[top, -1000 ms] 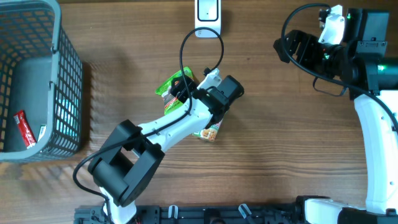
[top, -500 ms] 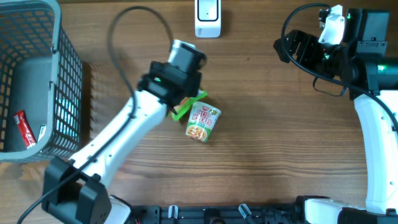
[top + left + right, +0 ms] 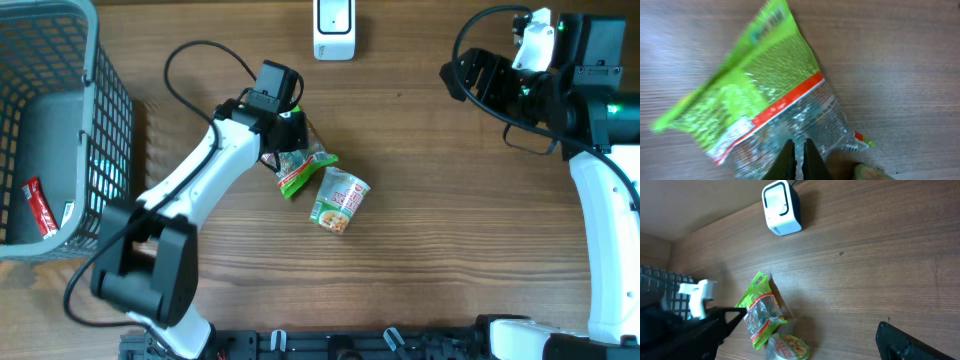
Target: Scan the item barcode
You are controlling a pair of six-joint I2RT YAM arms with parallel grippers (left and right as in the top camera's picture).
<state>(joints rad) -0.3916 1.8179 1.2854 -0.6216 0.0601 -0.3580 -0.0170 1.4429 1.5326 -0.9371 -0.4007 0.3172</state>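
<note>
Overhead: green packet point(image 3: 303, 170), lettering unreadable

I count 1 green bag point(image 3: 303, 168), 1 noodle cup point(image 3: 340, 200), 1 scanner point(image 3: 334, 28), 1 basket point(image 3: 110, 130), 1 red packet point(image 3: 40, 207).

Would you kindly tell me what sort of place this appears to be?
Probably a mock shop checkout: a scanner, a basket, and a snack bag and noodle cup on the table.
</note>
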